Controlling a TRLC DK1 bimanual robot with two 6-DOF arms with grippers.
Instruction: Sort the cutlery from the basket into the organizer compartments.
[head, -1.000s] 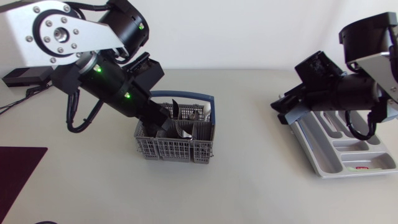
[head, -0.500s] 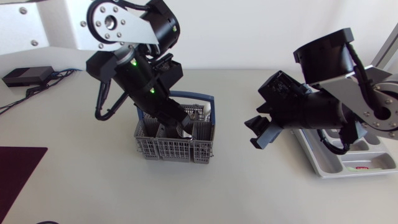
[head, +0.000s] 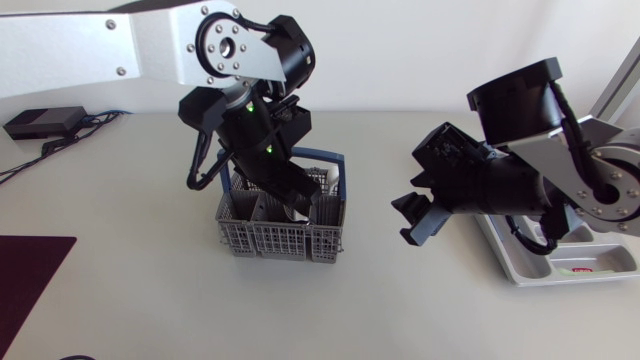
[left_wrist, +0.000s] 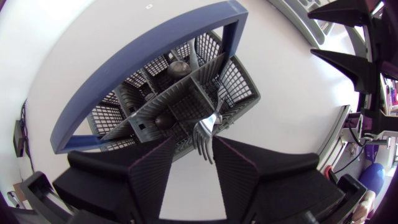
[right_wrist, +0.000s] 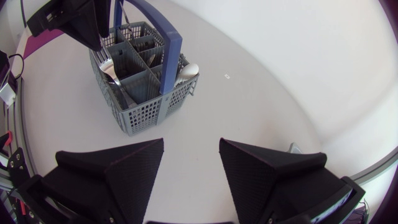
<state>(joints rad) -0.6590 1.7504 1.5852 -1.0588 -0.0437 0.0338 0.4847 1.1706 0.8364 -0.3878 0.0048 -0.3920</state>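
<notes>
At centre frame from above, the left tool (head: 297, 207) is sunk in the grey plastic mesh basket (head: 245, 238). The moulded grey organizer (head: 560, 262) lies at the right edge, with the right tool (head: 418, 216) between them over bare bench (head: 150, 300).

Left wrist: the tool is narrow, with a shiny steel fork (left_wrist: 205, 132) between its wedges. It seems to touch only one, so I judge it not yet pinched. Thin, smooth metal could slip or twist out. Its shaft could snag a divider (left_wrist: 186, 93) and drag over the light basket with its blue hoop (left_wrist: 155, 50).

Right wrist: the tool gapes wide and empty, the basket ahead, a rounded spoon (right_wrist: 189, 70) leaning at its rim.
</notes>
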